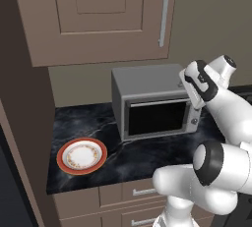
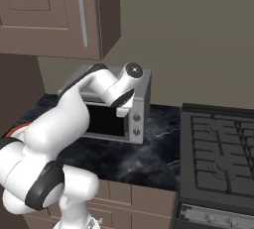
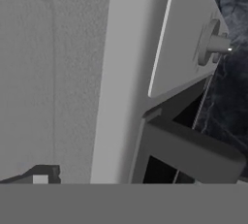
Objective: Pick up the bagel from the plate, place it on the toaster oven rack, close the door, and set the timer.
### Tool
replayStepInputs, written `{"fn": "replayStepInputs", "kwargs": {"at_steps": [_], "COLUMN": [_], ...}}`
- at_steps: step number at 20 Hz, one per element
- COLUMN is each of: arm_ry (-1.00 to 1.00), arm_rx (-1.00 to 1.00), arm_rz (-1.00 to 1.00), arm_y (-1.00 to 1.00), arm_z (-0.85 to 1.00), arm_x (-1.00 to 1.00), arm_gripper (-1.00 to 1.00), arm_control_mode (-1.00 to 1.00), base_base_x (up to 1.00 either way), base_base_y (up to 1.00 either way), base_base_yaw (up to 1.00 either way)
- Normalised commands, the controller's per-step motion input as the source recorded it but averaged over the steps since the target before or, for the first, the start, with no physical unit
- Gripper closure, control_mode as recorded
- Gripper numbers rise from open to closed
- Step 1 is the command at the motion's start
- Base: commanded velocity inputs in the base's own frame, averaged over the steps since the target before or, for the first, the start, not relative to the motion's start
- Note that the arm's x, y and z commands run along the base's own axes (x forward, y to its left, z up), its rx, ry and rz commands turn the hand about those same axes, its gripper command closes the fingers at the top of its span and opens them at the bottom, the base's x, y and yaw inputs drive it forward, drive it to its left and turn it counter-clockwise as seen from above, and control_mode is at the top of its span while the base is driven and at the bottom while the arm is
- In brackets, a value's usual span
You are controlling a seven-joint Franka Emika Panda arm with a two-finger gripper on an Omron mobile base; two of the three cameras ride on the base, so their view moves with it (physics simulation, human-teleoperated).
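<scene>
Dark marble counter point(image 1: 142, 159) under brown cabinets, toaster oven point(image 1: 147, 81) at the wall. Gripper point(image 1: 188, 81) spread wide, holding nothing, close by the oven's upper right corner. Door point(image 1: 156, 118) seemingly shut, just below and left; timer knob point(image 3: 215, 46) near. Risks: clipping the housing while descending, or wide fingers slipping off so small a knob.

The white arm rises from the base, folds at a dark elbow joint and reaches forward and up, the forearm slanting toward the wrist. The wrist is bent over so that the hand points downward and away from the base. The gripper point(image 1: 197, 104) sits at the far end of the hand, mostly hidden behind the wrist from both base cameras. Its jaws stand spread wide, with nothing between them. One dark fingertip point(image 3: 41, 174) shows low in the hand view
</scene>
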Motion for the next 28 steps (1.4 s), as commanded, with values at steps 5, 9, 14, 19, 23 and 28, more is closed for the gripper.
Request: {"fn": "replayStepInputs", "kwargs": {"at_steps": [5,9,14,19,23,28], "arm_ry": [0.15,0.17,0.16,0.15,0.11,0.13], "arm_rx": [0.09,0.08,0.07,0.09,0.11,0.12], "arm_rz": [0.0,0.0,0.0,0.0,0.0,0.0], "arm_y": [-0.95,-1.0,-1.0,-1.0,-1.0,-1.0], "arm_z": [0.88,0.68,0.53,0.45,0.31,0.27], "arm_x": [0.12,0.0,0.0,-0.16,-0.25,-0.18], "arm_gripper": [-1.0,-1.0,-1.0,-1.0,-1.0,-1.0], "arm_control_mode": [-1.0,-1.0,-1.0,-1.0,-1.0,-1.0], "base_base_x": [0.0,0.0,0.0,0.0,0.0,0.0], "base_base_y": [0.0,0.0,0.0,0.0,0.0,0.0], "base_base_yaw": [0.0,0.0,0.0,0.0,0.0,0.0]}}
